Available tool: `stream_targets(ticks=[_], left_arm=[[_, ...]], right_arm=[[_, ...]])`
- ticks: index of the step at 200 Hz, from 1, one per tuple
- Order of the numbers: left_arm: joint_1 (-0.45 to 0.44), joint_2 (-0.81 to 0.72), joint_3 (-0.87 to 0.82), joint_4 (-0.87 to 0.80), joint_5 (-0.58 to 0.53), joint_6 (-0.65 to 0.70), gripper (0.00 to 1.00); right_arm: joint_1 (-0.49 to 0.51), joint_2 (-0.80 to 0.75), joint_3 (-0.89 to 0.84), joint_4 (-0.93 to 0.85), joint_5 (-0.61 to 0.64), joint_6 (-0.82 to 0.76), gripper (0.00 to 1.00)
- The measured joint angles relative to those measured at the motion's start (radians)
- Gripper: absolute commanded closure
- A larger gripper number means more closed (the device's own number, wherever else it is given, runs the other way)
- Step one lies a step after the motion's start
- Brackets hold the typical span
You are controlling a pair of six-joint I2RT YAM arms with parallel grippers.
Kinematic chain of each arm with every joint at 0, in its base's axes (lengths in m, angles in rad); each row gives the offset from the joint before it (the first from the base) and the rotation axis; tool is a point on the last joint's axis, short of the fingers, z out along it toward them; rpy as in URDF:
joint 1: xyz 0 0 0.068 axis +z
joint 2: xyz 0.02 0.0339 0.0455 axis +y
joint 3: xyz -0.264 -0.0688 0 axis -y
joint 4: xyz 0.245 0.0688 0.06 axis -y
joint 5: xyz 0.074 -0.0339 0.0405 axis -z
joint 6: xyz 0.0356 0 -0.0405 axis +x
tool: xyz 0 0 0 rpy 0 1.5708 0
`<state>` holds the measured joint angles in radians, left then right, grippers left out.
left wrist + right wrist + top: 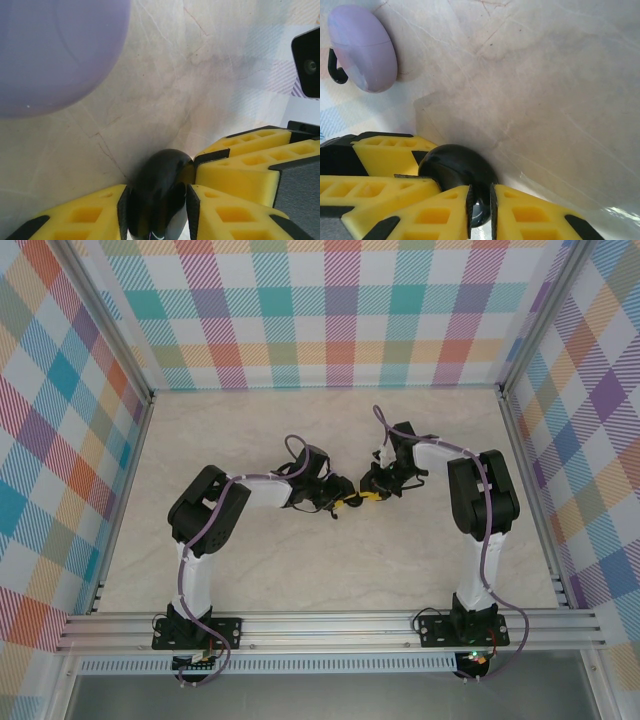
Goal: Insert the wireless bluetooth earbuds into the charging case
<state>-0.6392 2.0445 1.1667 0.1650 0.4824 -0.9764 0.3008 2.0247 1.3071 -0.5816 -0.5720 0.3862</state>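
Clamping the black charging case (162, 175) between both tools, mid worktop (300, 430).
Left tool (159, 200) grips its rounded flanks; right tool (480, 195), nearly closed, pinches its edge. Likely light, rigid, glossy and slippery, so hold across the flanks, gently.

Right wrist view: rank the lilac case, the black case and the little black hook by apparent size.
Largest, unranked: black case and lilac case look alike; the black one is nearer and partly hidden.
Smallest: little black hook.
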Motion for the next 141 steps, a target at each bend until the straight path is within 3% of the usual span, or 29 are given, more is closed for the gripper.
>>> stream_targets(ticks=[46, 59, 80, 141], left_arm=[[-0.006, 0.009, -0.017, 0.060, 0.023, -0.040, 0.70], [-0.006, 0.009, -0.020, 0.066, 0.026, -0.055, 0.80], [-0.006, 0.009, -0.026, 0.077, 0.030, -0.056, 0.88], [0.006, -0.013, -0.029, 0.063, 0.030, 0.003, 0.90]], right_arm=[[0.002, 0.000, -0.024, 0.022, -0.013, 0.012, 0.81], [0.002, 0.000, -0.028, 0.022, -0.013, 0.018, 0.80], [0.002, -0.003, -0.029, 0.024, -0.007, 0.021, 0.79], [-0.015, -0.150, -0.063, 0.014, 0.051, 0.017, 0.69]])
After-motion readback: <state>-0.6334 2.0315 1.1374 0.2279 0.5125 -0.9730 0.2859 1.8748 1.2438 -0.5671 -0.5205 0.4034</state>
